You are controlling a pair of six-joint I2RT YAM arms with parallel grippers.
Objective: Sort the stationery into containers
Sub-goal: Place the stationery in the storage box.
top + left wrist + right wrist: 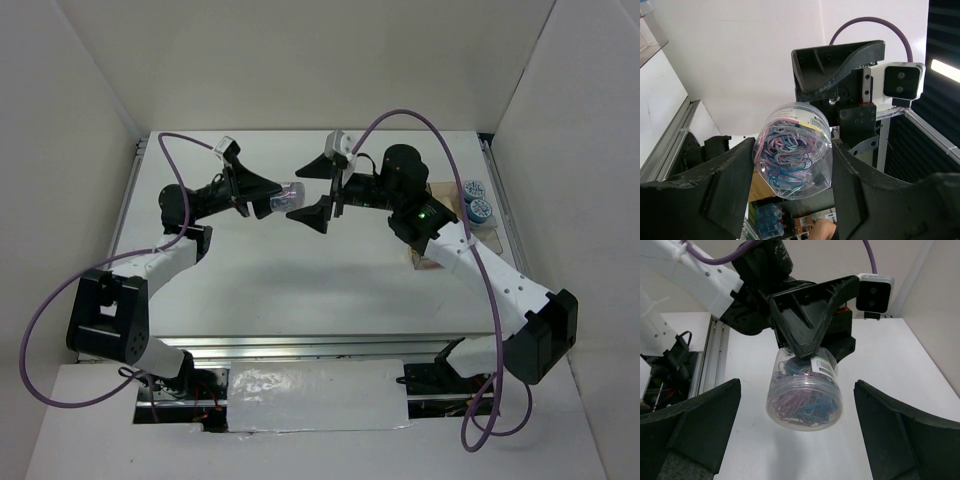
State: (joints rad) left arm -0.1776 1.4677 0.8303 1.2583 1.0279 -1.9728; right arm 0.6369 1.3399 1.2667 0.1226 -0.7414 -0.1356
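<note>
I begin at the left pincer point(278, 195). Its two black fingers point(725, 185) are clamped on a small clear round jar point(287, 197), one finger on each side of the jar wall. In the left wrist view the jar point(792, 152) sits between the fingers with its flat end toward the camera. It is full of thin coloured paper clips point(787, 165) in pink, blue and purple. A white label point(812, 121) with small print is on the side of the jar.

The jar is in the air, above the middle of the back part of the white table point(320, 290), and it does not touch the table. It lies on its side, pointing toward the right arm.

The right pincer point(313, 190) is just in front of the jar, facing it. Its fingers point(700, 425) are wide apart and hold nothing. In the right wrist view the jar point(805, 395) is between these two fingers, with free space on both sides, so I see no contact.

Further out, two round clear jars with blue contents stand close together near the right back corner of the table. Beside them a brownish box point(444, 192) is mostly hidden behind the right arm, so I cannot tell what is in it. A purple cable point(400, 115) makes a loop above each arm.
</note>
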